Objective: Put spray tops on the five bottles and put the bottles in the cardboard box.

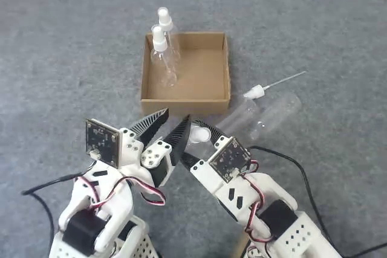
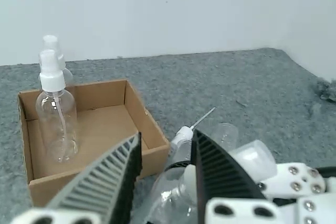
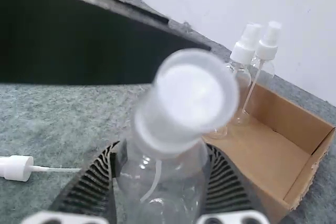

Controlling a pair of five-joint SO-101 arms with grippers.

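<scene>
My right gripper (image 3: 157, 182) clamps a spray-topped bottle (image 3: 165, 145); my left gripper (image 1: 176, 118) gapes beside it (two bottles (image 1: 163, 58) stand in the cardboard box (image 1: 202, 99)).

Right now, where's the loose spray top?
High view: the loose spray top lies on the carpet just right of the cardboard box, tube pointing away from it, beside the nearer lying bottle.

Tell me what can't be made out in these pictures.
- Held bottle: high view, body hidden under the right gripper.
- How its top is seated: right wrist view, blurred, too close.
- Rear boxed bottle: left wrist view, front bottle hides most of it.
- Lying bottles: left wrist view, a left finger mostly covers them.
</scene>
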